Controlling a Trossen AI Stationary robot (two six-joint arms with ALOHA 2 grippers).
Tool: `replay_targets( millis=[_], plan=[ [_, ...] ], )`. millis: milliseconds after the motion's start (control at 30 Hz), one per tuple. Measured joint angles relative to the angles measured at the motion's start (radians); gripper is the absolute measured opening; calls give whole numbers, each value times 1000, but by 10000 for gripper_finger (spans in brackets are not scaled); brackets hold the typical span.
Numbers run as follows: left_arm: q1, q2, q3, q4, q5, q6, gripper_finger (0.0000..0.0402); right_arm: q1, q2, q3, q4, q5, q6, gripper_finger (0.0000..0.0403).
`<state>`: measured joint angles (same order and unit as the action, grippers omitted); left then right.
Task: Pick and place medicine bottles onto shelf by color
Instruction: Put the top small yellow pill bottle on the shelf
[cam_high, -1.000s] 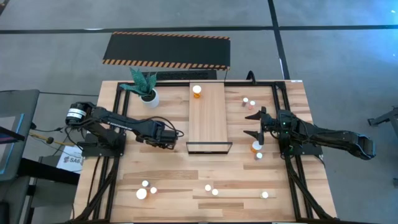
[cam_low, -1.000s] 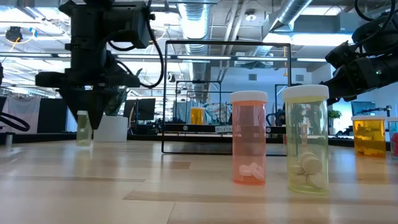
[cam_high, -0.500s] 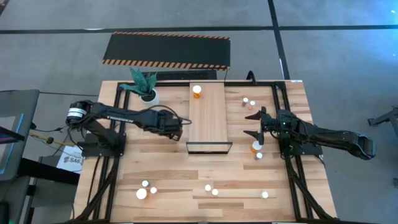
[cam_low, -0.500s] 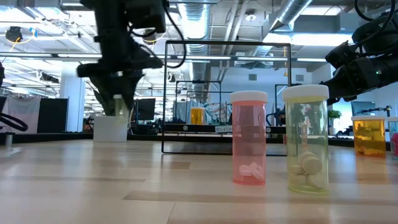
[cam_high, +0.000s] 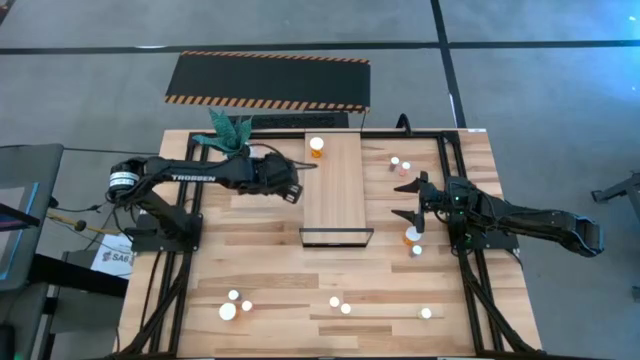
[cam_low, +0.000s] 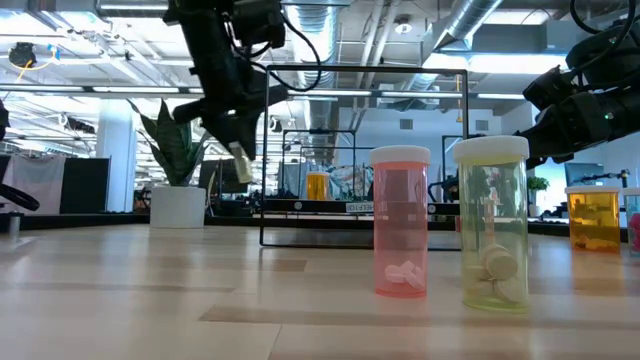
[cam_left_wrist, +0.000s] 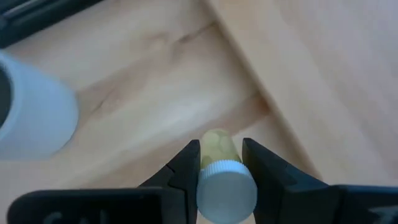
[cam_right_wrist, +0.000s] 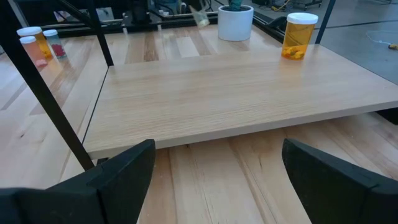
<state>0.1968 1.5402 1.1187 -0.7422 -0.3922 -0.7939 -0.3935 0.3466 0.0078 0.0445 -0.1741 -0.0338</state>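
My left gripper (cam_high: 294, 191) is shut on a small yellowish white-capped bottle (cam_left_wrist: 219, 143), held in the air just left of the shelf (cam_high: 335, 185). The shelf is a pale wood board with a dark frame (cam_high: 336, 238) at its near end. An orange bottle (cam_high: 316, 146) stands on the shelf's far end. My right gripper (cam_high: 410, 200) is open and empty, right of the shelf; its fingers (cam_right_wrist: 118, 171) point at the shelf's edge. Other bottles stand on the table to the right (cam_high: 400, 164) and near the front (cam_high: 335, 301). My left gripper pinches the yellowish bottle between its two fingers (cam_left_wrist: 188, 165), on the sides of the body just below the white cap (cam_left_wrist: 227, 190). The fingers come from above, slanting. The bottle (cam_low: 240, 160) is lifted clear of the table and hangs tilted.
A white pot with a green plant (cam_high: 240, 155) stands on the table just beyond my left arm. An orange bottle (cam_high: 412, 236) and a smaller one (cam_high: 417, 250) stand below my right gripper. A black mat with striped edges (cam_high: 268, 80) lies beyond the table.
My left gripper has risen with the yellowish bottle and gone toward the table's far edge and right, toward the shelf. The bottle was low by the tabletop; it now hangs clear and tilted.
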Motion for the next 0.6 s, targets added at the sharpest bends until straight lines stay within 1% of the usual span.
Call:
replay_targets(
  millis=[100,167,267,367,467,600],
  plan=[
    [14,0,0,57,36,56,79,0,0,0,0,0,0,374],
    [11,21,2,100,37,98,79,0,0,0,0,0,0,374],
    [6,62,17,113,48,145,79,0,0,0,0,0,0,374],
    [6,118,74,96,80,171,79,0,0,0,0,0,0,374],
    [6,182,160,41,99,208,79,0,0,0,0,0,0,374],
    [6,260,277,-36,100,246,79,0,0,0,0,1,0,374]
  ],
)
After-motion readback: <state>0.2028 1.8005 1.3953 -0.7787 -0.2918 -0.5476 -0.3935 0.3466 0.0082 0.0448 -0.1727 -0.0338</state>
